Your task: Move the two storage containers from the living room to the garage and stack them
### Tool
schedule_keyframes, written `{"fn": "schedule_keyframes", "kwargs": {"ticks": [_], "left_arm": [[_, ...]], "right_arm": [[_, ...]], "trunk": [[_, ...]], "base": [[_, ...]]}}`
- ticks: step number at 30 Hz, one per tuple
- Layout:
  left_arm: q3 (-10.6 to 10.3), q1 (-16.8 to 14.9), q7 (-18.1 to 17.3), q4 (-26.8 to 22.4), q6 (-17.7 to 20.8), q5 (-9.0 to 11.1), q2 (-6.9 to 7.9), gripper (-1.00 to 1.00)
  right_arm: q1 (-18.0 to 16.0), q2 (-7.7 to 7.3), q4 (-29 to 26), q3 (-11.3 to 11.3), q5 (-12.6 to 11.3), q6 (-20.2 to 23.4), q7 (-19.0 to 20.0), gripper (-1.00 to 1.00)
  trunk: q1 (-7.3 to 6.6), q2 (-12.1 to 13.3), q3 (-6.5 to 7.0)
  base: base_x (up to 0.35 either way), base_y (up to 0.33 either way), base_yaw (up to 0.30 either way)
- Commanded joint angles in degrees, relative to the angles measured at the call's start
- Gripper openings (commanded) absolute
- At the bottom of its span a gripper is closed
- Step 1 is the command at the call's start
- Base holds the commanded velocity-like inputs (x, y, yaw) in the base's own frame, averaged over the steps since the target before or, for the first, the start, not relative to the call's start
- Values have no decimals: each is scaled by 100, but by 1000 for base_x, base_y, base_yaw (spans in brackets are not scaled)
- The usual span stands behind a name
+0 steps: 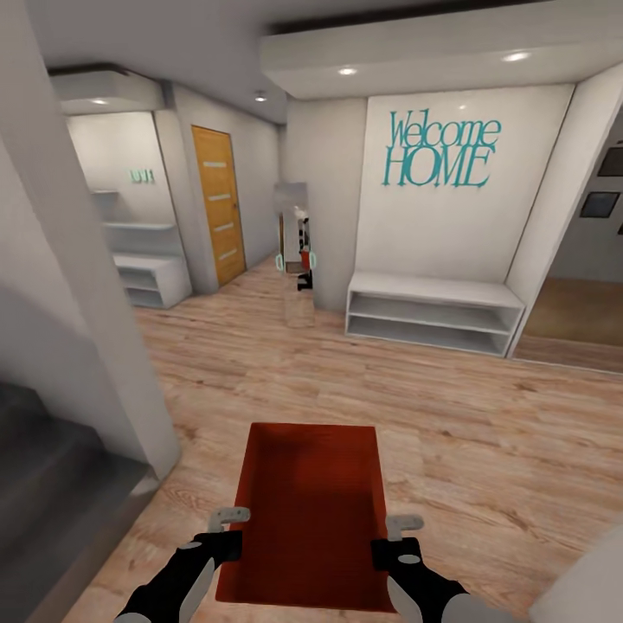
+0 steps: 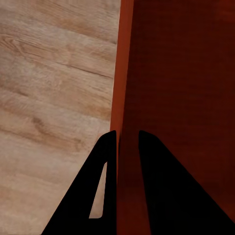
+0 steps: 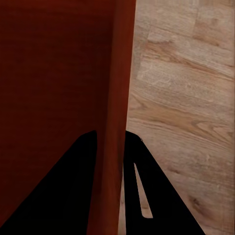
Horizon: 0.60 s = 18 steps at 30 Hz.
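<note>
An orange-red container point(image 1: 311, 510) hangs low in front of the robot, above the wood-plank floor point(image 1: 484, 433), carried between both arms. The left gripper point(image 1: 227, 541) is pinched shut on the container's left wall, one finger inside and one outside, as the left wrist view shows with the rim point(image 2: 119, 98) running between the dark fingers point(image 2: 152, 186). The right gripper point(image 1: 396, 545) is clamped the same way on the right wall point(image 3: 117, 98). Each hold takes only a thin strip of a plain, smooth wall, so the likely trouble is slipping: a jolt from the base, or the arms drifting apart or together, could tilt the container or let one side drop. Turning in this narrow space could also knock it against the grey wall corner point(image 1: 130, 372) close on the left. The room is an entry hall, not the garage: cream walls, a white low bench point(image 1: 433, 311) under teal "Welcome HOME" lettering point(image 1: 441, 151), an orange wooden door point(image 1: 216, 203) further back, and a tall mirror point(image 1: 296, 251) ahead. The second container is still to be fetched.
</note>
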Motion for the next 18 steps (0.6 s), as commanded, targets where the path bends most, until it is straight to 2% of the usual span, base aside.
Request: {"fn": "schedule_keyframes", "kwargs": {"ticks": [1, 18], "left_arm": [[-59, -2, 64, -29, 39, -71, 6, -100], [-59, -2, 64, -29, 39, -71, 6, -100]], "right_arm": [[-8, -21, 141, 48, -134, -34, -31, -100], [-8, -15, 141, 48, -134, -34, -26, -100]], "trunk": [[7, -12, -12], [7, -12, -12]], "base": [[323, 0, 0], [323, 0, 0]]}}
